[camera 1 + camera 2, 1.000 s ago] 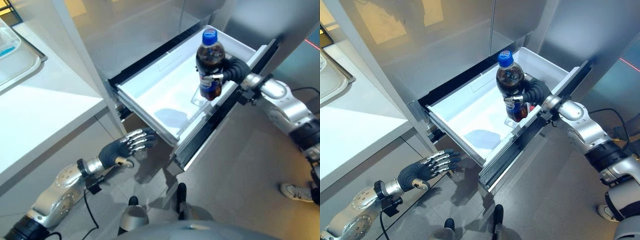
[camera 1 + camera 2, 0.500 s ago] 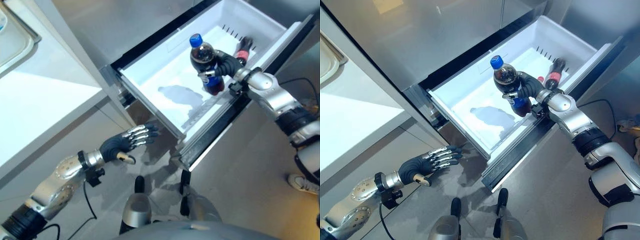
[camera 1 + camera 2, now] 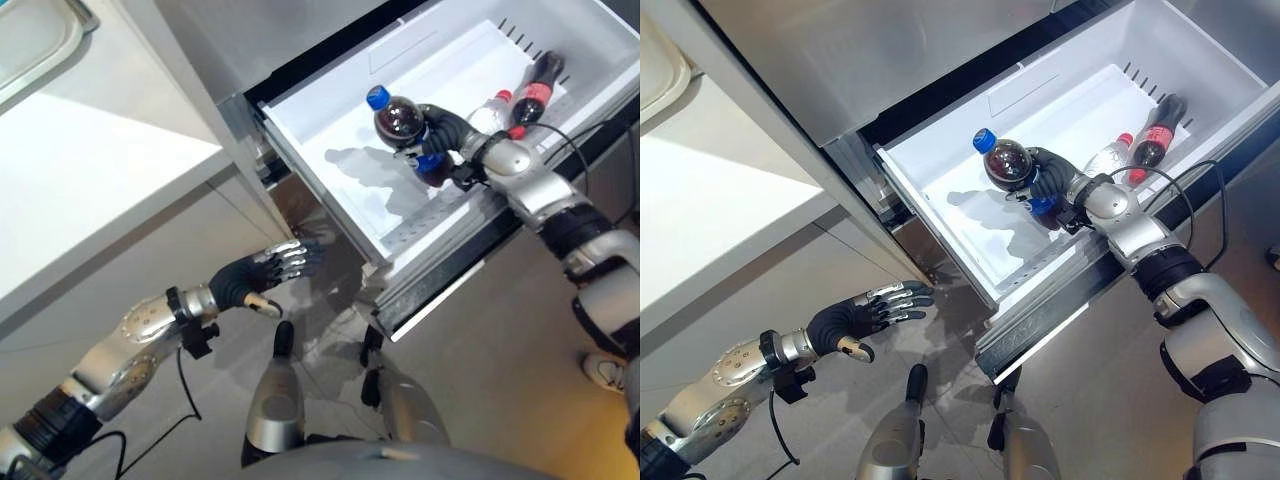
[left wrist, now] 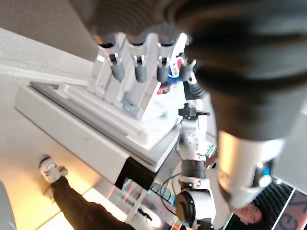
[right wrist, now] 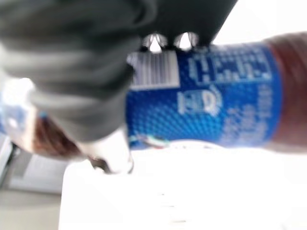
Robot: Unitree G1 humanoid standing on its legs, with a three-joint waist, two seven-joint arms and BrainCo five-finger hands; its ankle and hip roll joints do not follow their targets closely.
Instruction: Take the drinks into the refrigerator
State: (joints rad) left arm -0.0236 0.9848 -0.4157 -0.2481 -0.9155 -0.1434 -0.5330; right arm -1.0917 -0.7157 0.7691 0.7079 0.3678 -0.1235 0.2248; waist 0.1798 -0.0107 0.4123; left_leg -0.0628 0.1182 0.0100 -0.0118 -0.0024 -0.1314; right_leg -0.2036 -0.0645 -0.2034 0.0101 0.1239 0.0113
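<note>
Blue-capped cola bottle (image 3: pixel 398 123) inside open drawer (image 3: pixel 330 150)

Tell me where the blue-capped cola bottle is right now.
The blue-capped dark cola bottle is in the right hand, inside the open white refrigerator drawer, toward the robot's left of two bottles lying there.
</note>
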